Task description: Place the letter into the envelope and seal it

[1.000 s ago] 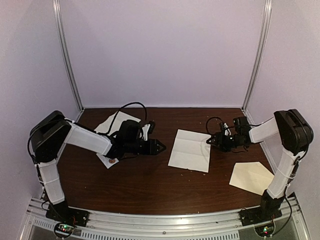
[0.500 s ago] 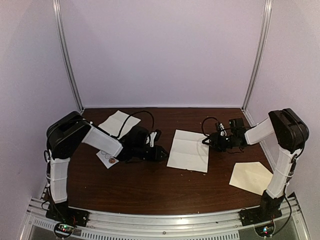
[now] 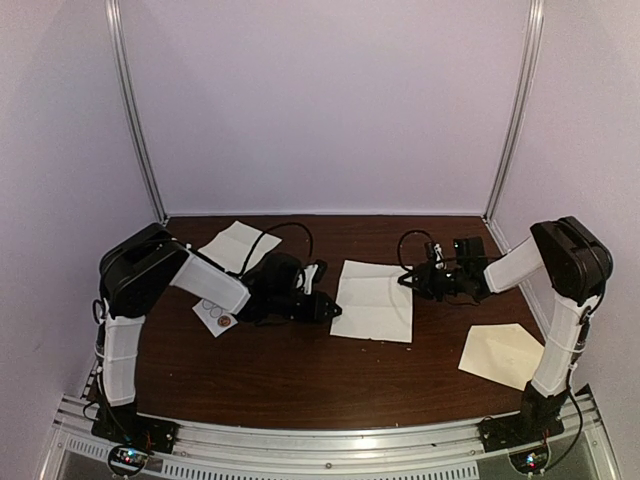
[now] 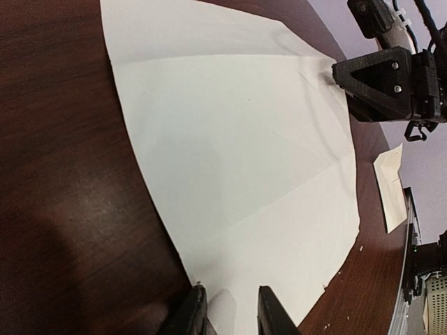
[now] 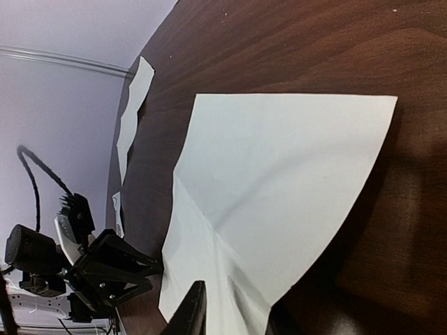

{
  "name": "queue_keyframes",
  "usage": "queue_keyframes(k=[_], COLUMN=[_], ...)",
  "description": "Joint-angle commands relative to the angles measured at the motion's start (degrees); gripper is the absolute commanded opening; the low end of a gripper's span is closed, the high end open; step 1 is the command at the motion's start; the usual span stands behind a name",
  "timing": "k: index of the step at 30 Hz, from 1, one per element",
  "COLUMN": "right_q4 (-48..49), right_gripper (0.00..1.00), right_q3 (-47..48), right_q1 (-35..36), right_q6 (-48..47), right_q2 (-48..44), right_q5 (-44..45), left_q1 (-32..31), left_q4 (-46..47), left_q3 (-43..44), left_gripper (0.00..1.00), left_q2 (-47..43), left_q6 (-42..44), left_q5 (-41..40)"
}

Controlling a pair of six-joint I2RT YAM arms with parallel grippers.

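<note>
At the left edge of the white sheet (image 3: 372, 300), the left end effector (image 4: 230, 314) is straddling the paper, jaws narrowly apart. The right end effector (image 3: 408, 282) is touching the opposite edge; its jaws are partly open; I cannot tell whether they are moving. The envelope (image 3: 503, 355) is lying flat on the table (image 3: 300, 370), near right, well apart. No print is showing on either.

The top camera looks down from high behind over the whole table (image 3: 280, 375). The 2 wrist cameras sit low, close, facing each other across the white sheet (image 3: 372, 300) all 3 views share
</note>
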Motion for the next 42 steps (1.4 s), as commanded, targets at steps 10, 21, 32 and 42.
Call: queue_keyframes(k=[10, 21, 32, 42], right_q4=[5.5, -23.4, -43.0, -50.2], right_gripper=[0.00, 0.00, 0.00, 0.00], right_q3=[-2.5, 5.2, 19.4, 28.0], right_q1=[0.4, 2.9, 16.9, 27.4], right_q6=[1.1, -21.7, -33.9, -37.1], right_q2=[-6.4, -21.4, -29.0, -25.7], right_q5=[-2.6, -1.7, 1.1, 0.9], left_q1=[-0.3, 0.9, 1.9, 0.6], left_q4=[3.3, -11.6, -28.1, -39.2], left_q3=[-3.9, -8.7, -3.4, 2.6], left_gripper=[0.29, 0.69, 0.89, 0.85], left_q2=[-7.3, -37.3, -54.9, -46.4], left_q6=[1.8, 16.3, 35.7, 49.7], left_q5=[-5.6, -14.9, -5.3, 3.2])
